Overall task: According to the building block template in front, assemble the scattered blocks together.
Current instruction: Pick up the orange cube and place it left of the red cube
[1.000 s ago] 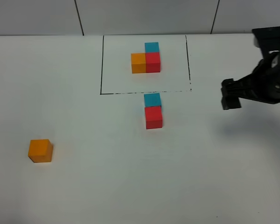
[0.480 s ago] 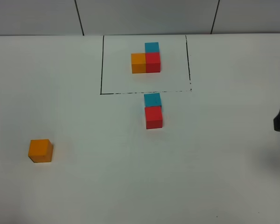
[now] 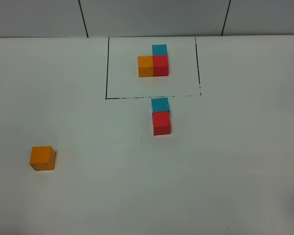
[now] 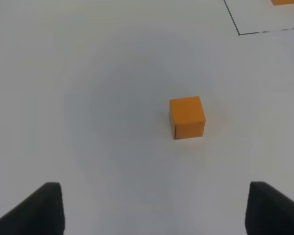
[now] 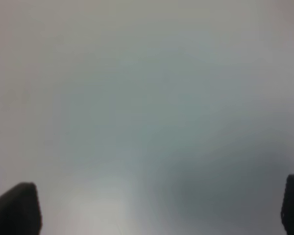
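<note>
Orange cube point(image 3: 42, 157), red cube point(image 3: 161, 122), blue cube point(image 3: 160, 104): three loose.

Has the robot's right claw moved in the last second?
Yes. The right gripper pulled back rightward, away from the building block template, and has left the overhead view.

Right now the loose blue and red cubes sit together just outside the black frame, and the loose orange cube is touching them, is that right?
Not quite. The loose blue cube and loose red cube do sit together just outside the black frame, but the loose orange cube is not touching them. It stands alone, well off toward the left arm's side. The exterior high view shows this.
</note>
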Controlling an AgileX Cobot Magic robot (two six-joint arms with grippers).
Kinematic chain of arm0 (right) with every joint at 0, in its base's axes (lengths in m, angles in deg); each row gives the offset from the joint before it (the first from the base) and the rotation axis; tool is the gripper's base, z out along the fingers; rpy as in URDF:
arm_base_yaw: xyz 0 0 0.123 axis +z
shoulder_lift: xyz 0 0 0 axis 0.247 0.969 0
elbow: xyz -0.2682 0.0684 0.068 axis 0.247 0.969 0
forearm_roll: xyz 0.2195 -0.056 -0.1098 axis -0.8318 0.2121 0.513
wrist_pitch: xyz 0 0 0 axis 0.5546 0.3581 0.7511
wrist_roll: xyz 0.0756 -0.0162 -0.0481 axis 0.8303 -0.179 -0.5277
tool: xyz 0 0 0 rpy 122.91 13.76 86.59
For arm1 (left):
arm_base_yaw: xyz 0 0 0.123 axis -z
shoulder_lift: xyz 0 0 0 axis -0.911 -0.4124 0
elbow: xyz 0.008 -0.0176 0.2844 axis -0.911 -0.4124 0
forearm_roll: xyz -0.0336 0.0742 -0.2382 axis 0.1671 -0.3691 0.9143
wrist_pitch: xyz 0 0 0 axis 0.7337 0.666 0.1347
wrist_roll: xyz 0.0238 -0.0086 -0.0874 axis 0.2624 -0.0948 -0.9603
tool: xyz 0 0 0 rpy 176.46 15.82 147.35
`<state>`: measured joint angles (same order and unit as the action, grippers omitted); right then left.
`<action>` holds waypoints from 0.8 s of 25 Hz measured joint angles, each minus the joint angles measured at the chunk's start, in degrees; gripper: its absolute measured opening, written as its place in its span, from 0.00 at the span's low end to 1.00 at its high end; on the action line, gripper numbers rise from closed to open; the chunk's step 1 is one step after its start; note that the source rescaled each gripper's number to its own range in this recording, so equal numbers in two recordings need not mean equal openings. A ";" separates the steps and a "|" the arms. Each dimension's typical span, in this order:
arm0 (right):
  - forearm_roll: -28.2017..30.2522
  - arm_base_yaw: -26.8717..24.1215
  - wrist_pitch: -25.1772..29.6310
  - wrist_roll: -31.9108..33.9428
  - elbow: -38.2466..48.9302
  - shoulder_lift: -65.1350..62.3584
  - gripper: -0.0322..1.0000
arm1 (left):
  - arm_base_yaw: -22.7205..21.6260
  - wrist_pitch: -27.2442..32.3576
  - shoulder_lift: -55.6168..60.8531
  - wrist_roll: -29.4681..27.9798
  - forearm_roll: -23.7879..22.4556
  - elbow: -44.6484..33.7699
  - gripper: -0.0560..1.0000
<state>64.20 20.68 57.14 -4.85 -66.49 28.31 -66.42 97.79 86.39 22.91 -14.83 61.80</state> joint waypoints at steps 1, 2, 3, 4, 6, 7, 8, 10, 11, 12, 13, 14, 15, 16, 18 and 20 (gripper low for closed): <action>0.00 0.45 1.06 -0.06 0.49 -1.83 1.00 | 0.00 0.00 0.00 0.00 0.00 0.00 0.73; 0.00 1.05 2.31 -0.18 0.71 -3.51 1.00 | 0.00 0.00 0.00 0.00 0.00 0.00 0.73; 0.00 1.62 3.31 -0.45 0.96 -5.16 1.00 | 0.00 0.00 0.00 0.00 0.00 0.00 0.73; 0.00 2.10 4.03 -0.61 0.96 -6.45 1.00 | 0.00 0.00 0.00 0.00 0.00 0.00 0.73; 0.00 2.43 4.78 -0.95 0.96 -9.19 1.00 | 0.00 0.00 0.00 0.00 0.00 0.00 0.73; -0.06 2.43 5.13 -1.31 0.96 -10.19 1.00 | 0.00 0.00 0.00 0.00 0.00 0.00 0.73; -0.06 2.43 5.31 -1.77 0.96 -11.33 1.00 | 0.00 0.00 0.00 0.00 0.00 0.00 0.73; -0.18 2.43 5.35 -2.23 0.96 -13.43 1.00 | 0.00 0.00 0.00 0.00 0.00 0.00 0.73; -0.18 2.43 5.35 -2.41 0.96 -14.25 1.00 | 0.00 0.00 0.00 0.00 0.00 0.00 0.73; -0.18 2.43 5.35 -2.55 1.02 -15.16 1.00 | 0.00 0.00 0.00 0.00 0.00 0.00 0.73; -0.32 2.43 5.08 -2.92 1.48 -15.96 1.00 | 0.00 0.00 0.00 0.00 0.00 0.00 0.73; -0.78 2.43 4.79 -3.36 2.36 -16.76 1.00 | 0.00 0.00 0.00 0.00 0.00 0.00 0.73; -1.37 2.43 4.38 -3.93 3.56 -17.46 1.00 | 0.00 0.00 0.00 0.00 0.00 0.00 0.73; -2.00 2.43 3.86 -4.60 4.59 -18.41 1.00 | 0.00 0.00 0.00 0.00 0.00 0.00 0.73; -2.50 2.43 3.25 -5.22 6.43 -20.16 1.00 | 0.00 0.00 0.00 0.00 0.00 0.00 0.73; -2.64 2.88 2.83 -5.67 6.87 -21.53 1.00 | 0.00 0.00 0.00 0.00 0.00 0.00 0.73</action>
<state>61.56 23.56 59.97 -10.52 -59.61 6.78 -66.42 97.79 86.39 22.91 -14.83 61.80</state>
